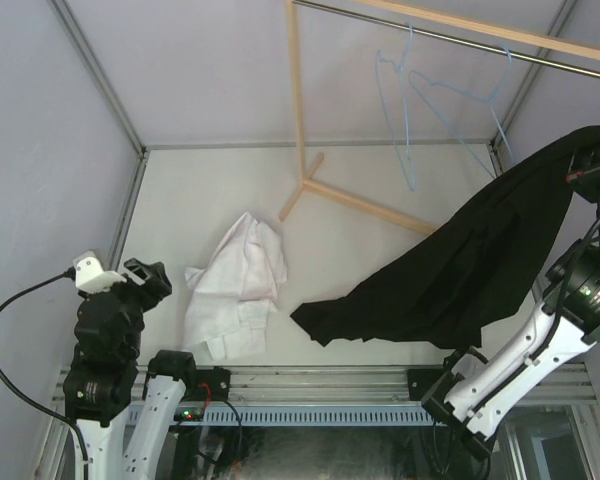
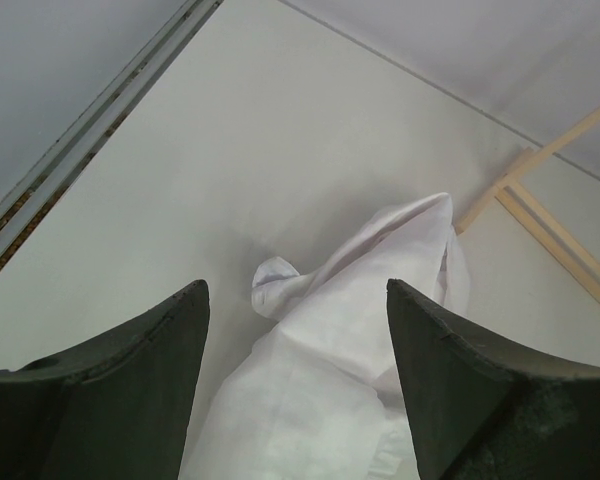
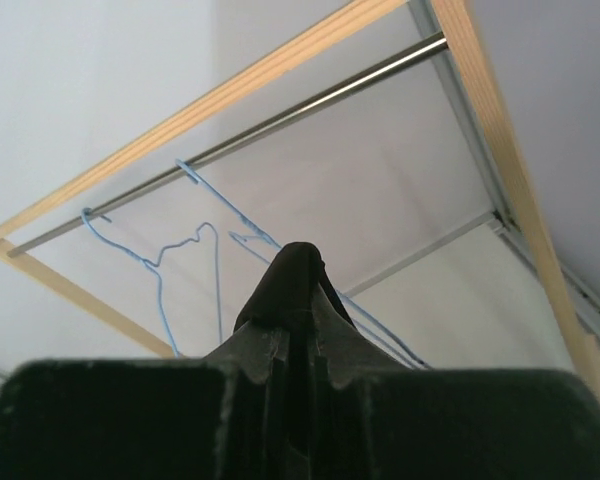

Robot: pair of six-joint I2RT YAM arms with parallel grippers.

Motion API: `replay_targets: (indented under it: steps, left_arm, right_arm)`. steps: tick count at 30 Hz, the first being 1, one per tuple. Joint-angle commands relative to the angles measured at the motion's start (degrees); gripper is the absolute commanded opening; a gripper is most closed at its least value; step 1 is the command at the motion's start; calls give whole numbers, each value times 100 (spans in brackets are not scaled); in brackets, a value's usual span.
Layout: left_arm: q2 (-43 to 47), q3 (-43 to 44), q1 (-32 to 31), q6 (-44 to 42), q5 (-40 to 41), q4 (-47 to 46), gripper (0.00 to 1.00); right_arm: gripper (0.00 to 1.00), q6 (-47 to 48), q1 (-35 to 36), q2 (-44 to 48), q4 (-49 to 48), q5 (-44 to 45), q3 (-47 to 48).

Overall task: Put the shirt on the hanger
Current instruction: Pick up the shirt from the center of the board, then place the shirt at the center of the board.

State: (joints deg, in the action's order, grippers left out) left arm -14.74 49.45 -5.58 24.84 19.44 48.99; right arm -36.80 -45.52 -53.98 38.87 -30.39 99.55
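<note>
The desk (image 1: 210,180) carries a wooden rack (image 1: 296,100) with a metal rail (image 1: 430,35) across its top. A black garment (image 1: 460,270) hangs from the raised right claw (image 3: 295,300), which is pinched together on the cloth, and its lower edge rests on the desk. The white shirt (image 1: 238,285) lies crumpled on the desk at the front left, apart from the black garment. Two blue wire hangers (image 1: 400,130) hang on the rail. The left claw (image 2: 295,290) stands apart and empty above the shirt.

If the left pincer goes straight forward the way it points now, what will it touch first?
Most likely the wall behind the desk. In the left wrist view the white shirt lies crumpled well below the left pincer's line. The depth is unclear, so I cannot say how soon.
</note>
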Motion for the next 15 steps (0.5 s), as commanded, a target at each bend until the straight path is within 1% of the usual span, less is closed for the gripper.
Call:
replay_targets:
  steps: [1,5,8,11,15]
  left_arm:
    - [-108,-97,41,-41,-48,-180,76]
    - [-144,-98,40,-49,-71,-193,75]
    - [-151,-94,43,-58,-82,-188,75]
    - [-135,-97,38,-58,-73,-191,76]
    - [-130,-100,40,-56,-89,-200,76]
  right_arm:
    - [0,-762,-299,-368,-715,-1119,388]
    - [0,-394,-131,-687,-334,-885,891]
    - [0,-271,184,-702,-290,-840,945]
    - [0,45,850,-363,-319,-428,418]
    - [0,161,1494,442,-606,40,-984]
